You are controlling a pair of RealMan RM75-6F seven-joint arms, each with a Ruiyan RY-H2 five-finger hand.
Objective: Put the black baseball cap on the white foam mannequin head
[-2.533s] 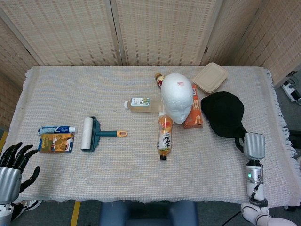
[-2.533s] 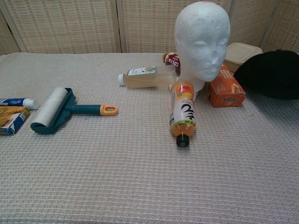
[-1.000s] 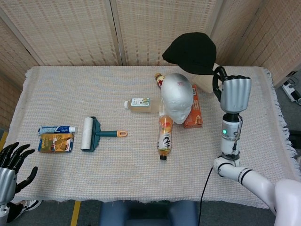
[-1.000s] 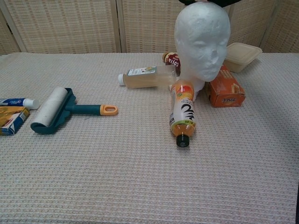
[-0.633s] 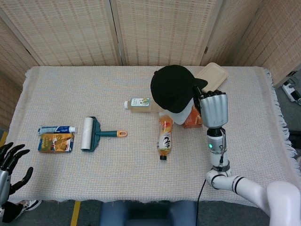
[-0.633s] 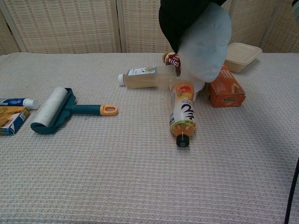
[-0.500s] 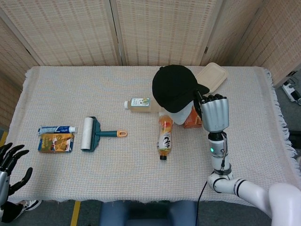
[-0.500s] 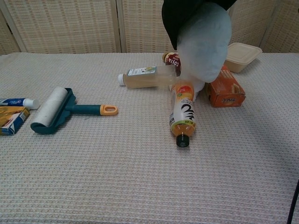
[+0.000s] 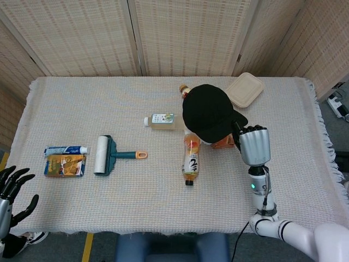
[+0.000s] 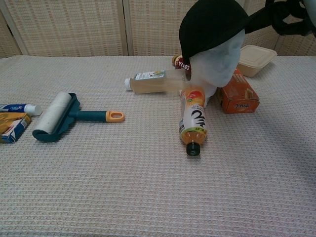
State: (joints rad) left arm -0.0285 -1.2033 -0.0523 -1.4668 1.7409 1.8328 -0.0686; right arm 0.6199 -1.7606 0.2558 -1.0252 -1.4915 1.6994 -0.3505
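The black baseball cap point(image 9: 209, 111) sits tilted over the top of the white foam mannequin head point(image 10: 218, 61) at the table's middle right, its crown point(image 10: 211, 22) hiding the forehead while the face below still shows. My right hand point(image 9: 254, 145) is just to the right of the head and grips the cap's brim point(image 10: 257, 21), which sticks out toward it. The same hand shows at the top right corner of the chest view. My left hand point(image 9: 12, 186) hangs open off the table's front left corner, holding nothing.
An orange drink bottle point(image 9: 191, 158) lies in front of the head, with a clear bottle point(image 9: 162, 120) to its left and an orange box point(image 10: 238, 94) to its right. A beige food container point(image 9: 244, 90) sits behind. A lint roller point(image 9: 103, 155), toothpaste point(image 9: 65, 149) and a packet point(image 9: 65, 165) lie at the left.
My right hand carried the cap from the table to the right of the head up onto it, then drew it toward the front, still gripping the brim. The cap now sits lower and more squarely on the head.
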